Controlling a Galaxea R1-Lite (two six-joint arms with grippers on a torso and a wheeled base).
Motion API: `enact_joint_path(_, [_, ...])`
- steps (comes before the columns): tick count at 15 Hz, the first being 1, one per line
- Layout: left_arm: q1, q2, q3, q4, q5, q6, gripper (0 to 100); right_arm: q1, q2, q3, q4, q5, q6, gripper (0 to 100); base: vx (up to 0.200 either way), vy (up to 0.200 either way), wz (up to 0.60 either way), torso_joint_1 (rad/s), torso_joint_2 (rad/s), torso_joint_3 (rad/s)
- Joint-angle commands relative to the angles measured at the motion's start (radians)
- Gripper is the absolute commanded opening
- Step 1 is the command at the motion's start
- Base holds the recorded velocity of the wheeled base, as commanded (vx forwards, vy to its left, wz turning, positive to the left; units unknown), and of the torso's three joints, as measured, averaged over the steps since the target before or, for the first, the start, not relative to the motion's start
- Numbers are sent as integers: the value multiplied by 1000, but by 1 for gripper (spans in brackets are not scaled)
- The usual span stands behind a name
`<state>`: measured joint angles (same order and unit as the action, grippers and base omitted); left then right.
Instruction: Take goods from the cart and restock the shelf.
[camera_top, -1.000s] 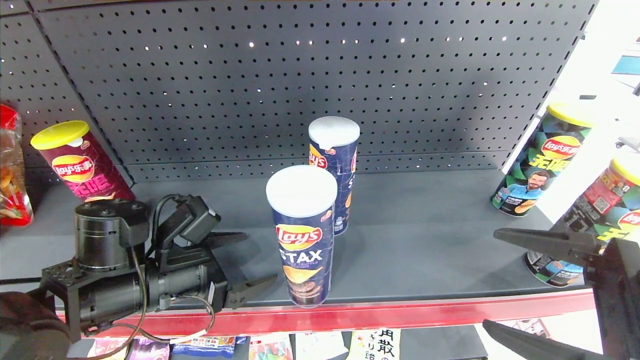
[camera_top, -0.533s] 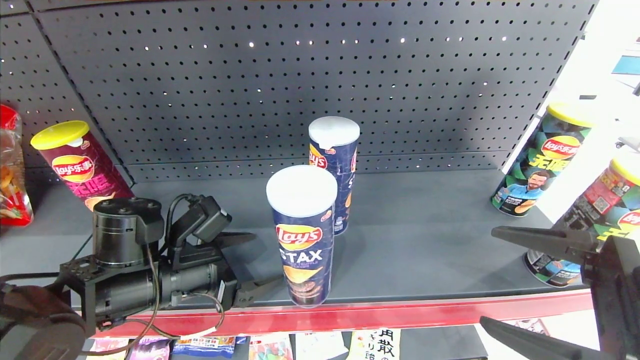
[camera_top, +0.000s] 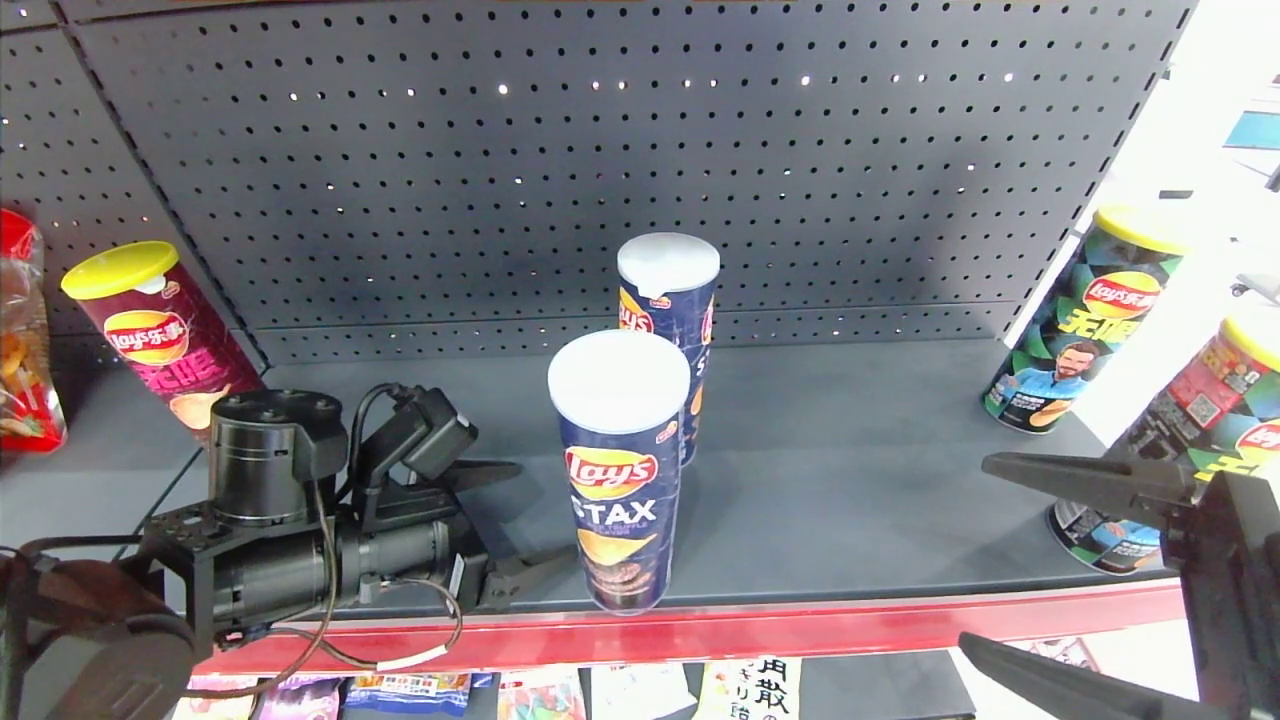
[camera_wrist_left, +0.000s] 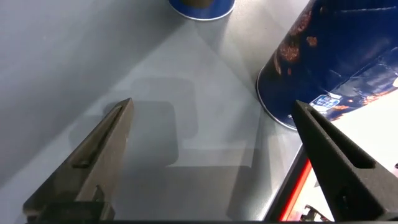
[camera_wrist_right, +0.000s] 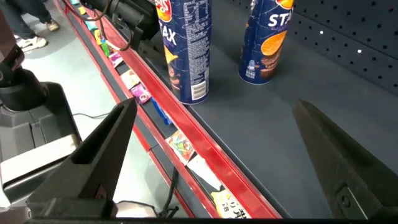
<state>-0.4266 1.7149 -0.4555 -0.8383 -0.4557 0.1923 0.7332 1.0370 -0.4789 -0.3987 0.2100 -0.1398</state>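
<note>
— At the front edge of the shelf (camera_top: 850, 480), what is standing?
— One dark blue chip can (camera_top: 620, 470) with a white lid is standing upright, about midway along that edge, right by the red rail (camera_top: 800, 625). A second blue can (camera_top: 668, 340) is standing behind it, toward the back panel (camera_top: 600, 150), and the two are standing apart.
— How is the left gripper (camera_top: 545, 515) lying?
— It is lying low over the shelf toward the front-left corner, pointing at the front can. Its jaws are gaping wide and gripping nothing. The nearer fingertip (camera_top: 535, 575) is sitting by the can's lower side; I cannot tell whether it is touching.
— And the right gripper (camera_top: 978, 555)?
— It is hanging off the front-right corner, jaws spread wide, carrying nothing.
— Other stock?
— A yellow-lidded pink can (camera_top: 160, 320) is standing at the left end beside a red bag (camera_top: 20, 340). A green-patterned can (camera_top: 1085, 330) is standing near the back-right corner, and another patterned can (camera_top: 1215, 400) near the front-right one.
</note>
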Motion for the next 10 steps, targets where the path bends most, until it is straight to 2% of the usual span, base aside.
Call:
enact_joint_path(1, [-4, 8, -3, -1, 0, -1, 100, 0, 3, 0, 0, 0, 0, 100, 0, 0, 0, 0, 0, 0])
enact_joint_path(10, [-15, 35, -26, -1, 0, -1, 100, 0, 14, -3, 0, 2, 11, 100, 0, 0, 0, 0, 0, 0])
